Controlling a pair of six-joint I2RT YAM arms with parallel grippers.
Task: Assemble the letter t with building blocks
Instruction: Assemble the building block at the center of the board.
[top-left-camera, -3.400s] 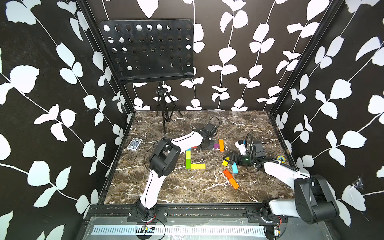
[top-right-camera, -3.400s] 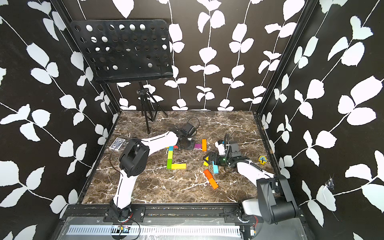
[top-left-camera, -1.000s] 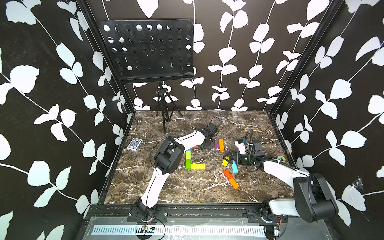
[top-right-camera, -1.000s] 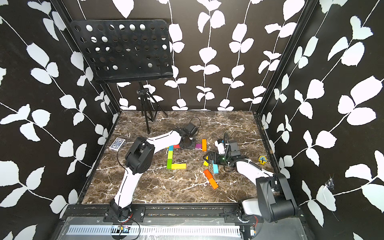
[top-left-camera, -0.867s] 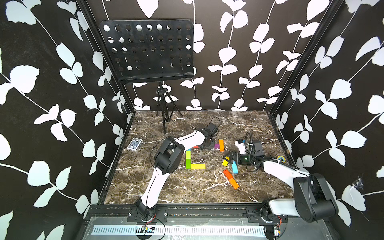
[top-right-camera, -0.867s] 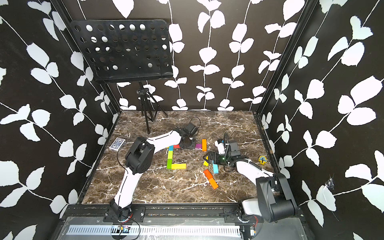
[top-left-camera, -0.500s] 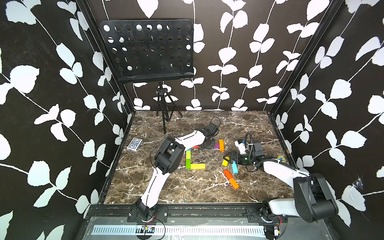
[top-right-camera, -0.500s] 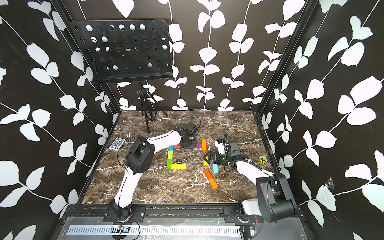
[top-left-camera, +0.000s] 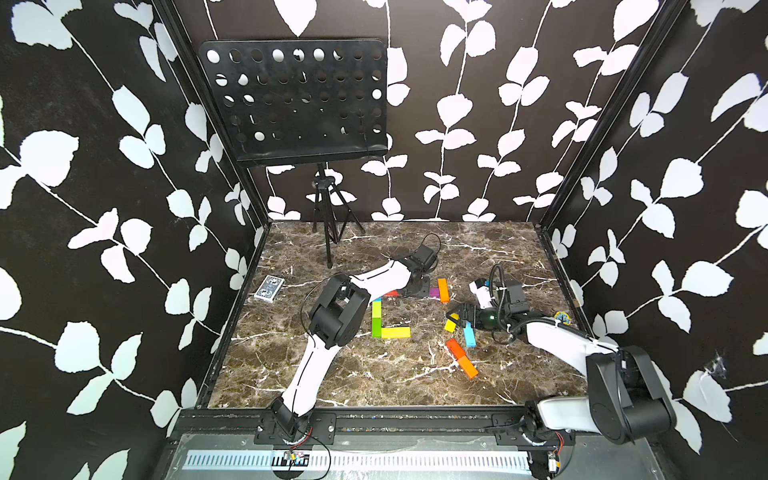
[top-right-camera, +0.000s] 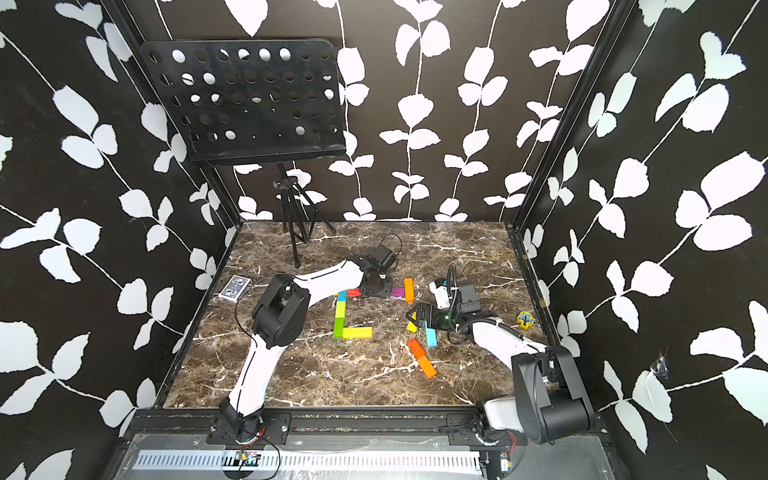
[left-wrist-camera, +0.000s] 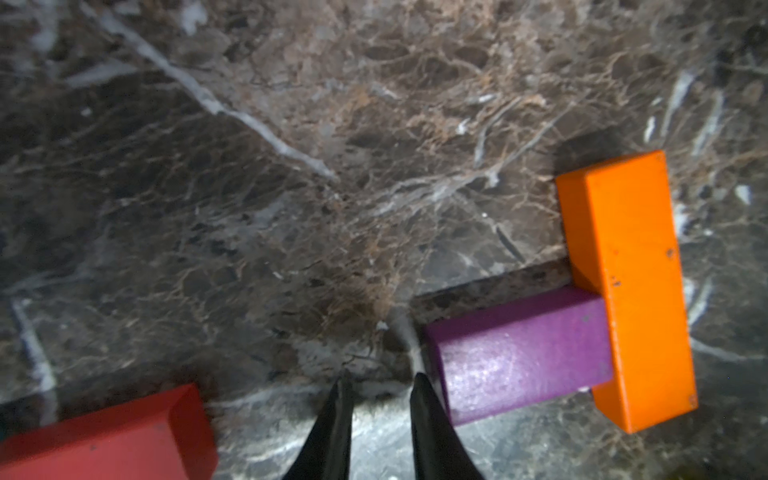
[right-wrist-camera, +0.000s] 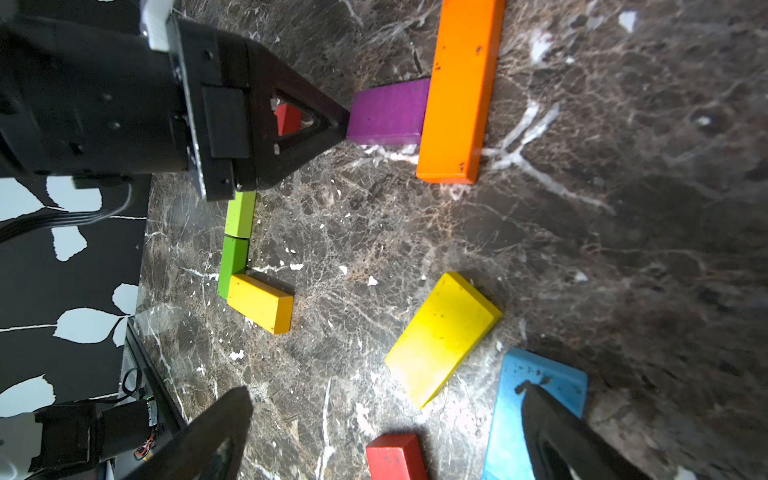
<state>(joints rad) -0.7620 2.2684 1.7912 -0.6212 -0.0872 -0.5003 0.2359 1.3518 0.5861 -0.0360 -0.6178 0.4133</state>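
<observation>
My left gripper (left-wrist-camera: 380, 384) hangs low over the marble floor with its jaws a narrow gap apart and nothing between them. One fingertip (left-wrist-camera: 419, 386) is right beside the end of a purple block (left-wrist-camera: 519, 357) that butts against an orange block (left-wrist-camera: 627, 282). A red block (left-wrist-camera: 108, 436) lies on its other side. In both top views, lime green blocks (top-left-camera: 376, 318) and a yellow block (top-left-camera: 395, 332) form an L. My right gripper (right-wrist-camera: 384, 392) is wide open over a yellow block (right-wrist-camera: 440, 336), a cyan block (right-wrist-camera: 536, 399) and a red block (right-wrist-camera: 395, 457).
Red-orange and orange blocks (top-left-camera: 461, 357) lie end to end toward the front. A blue-patterned card box (top-left-camera: 269, 288) sits near the left wall. A music stand's tripod (top-left-camera: 328, 232) stands at the back. A yellow tree token (top-left-camera: 562, 318) lies by the right wall.
The left arm's elbow has shifted slightly to the right since the earliest frame. Over the last second the blocks and the right arm have not visibly moved.
</observation>
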